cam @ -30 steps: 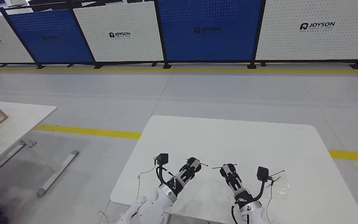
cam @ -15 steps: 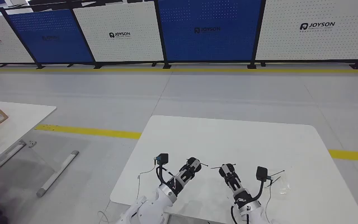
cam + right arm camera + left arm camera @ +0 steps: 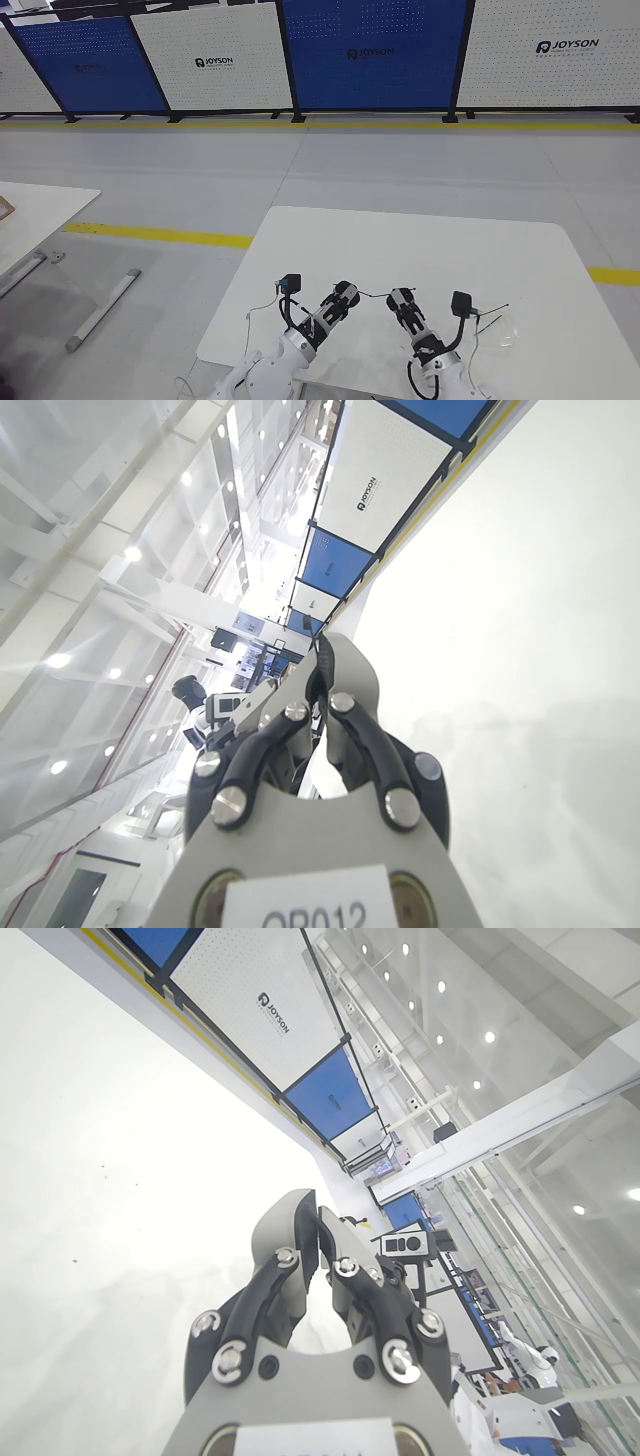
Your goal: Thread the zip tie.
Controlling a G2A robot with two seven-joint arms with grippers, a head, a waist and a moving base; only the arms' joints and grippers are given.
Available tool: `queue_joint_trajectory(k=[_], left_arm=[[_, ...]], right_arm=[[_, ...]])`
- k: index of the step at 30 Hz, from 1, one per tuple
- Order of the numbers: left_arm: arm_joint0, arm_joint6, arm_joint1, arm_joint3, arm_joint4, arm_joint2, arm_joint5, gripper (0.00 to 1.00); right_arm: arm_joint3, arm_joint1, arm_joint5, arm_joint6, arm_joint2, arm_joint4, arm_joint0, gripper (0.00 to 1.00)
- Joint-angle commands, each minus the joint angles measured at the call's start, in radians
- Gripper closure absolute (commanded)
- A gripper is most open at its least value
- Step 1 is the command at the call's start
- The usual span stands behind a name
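On the white table [image 3: 420, 240], near its front edge, we see the left gripper [image 3: 349, 292] and right gripper [image 3: 397, 296] each pinched shut on its own thin black zip tie [image 3: 374, 295], so we judge feeding tail into head comes next, needing fine alignment, with perforated panels [image 3: 370, 55] far behind.

Dark logos with a line of lettering mark each white panel [image 3: 213, 62] and blue panel [image 3: 370, 53] beyond my table [image 3: 420, 240]; a white label [image 3: 312, 905] on the back of my right gripper [image 3: 320, 645] shows letters and digits, partly cut off.
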Motion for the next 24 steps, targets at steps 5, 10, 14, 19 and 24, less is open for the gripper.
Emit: queue_joint_trajectory(k=[5, 10, 14, 19, 24], left_arm=[[0.000, 0.000, 0.000, 0.000, 0.000, 0.000, 0.000, 1.00], [0.000, 0.000, 0.000, 0.000, 0.000, 0.000, 0.000, 1.00], [0.000, 0.000, 0.000, 0.000, 0.000, 0.000, 0.000, 1.00], [0.000, 0.000, 0.000, 0.000, 0.000, 0.000, 0.000, 1.00], [0.000, 0.000, 0.000, 0.000, 0.000, 0.000, 0.000, 1.00]], right_arm=[[-0.005, -0.011, 0.027, 0.001, -0.004, -0.021, 0.003, 1.00], [-0.006, -0.012, 0.031, 0.000, -0.005, -0.024, 0.002, 1.00], [-0.006, -0.012, 0.031, 0.000, -0.005, -0.024, 0.002, 1.00], [-0.006, -0.012, 0.031, 0.000, -0.005, -0.024, 0.002, 1.00], [-0.006, -0.012, 0.031, 0.000, -0.005, -0.024, 0.002, 1.00]])
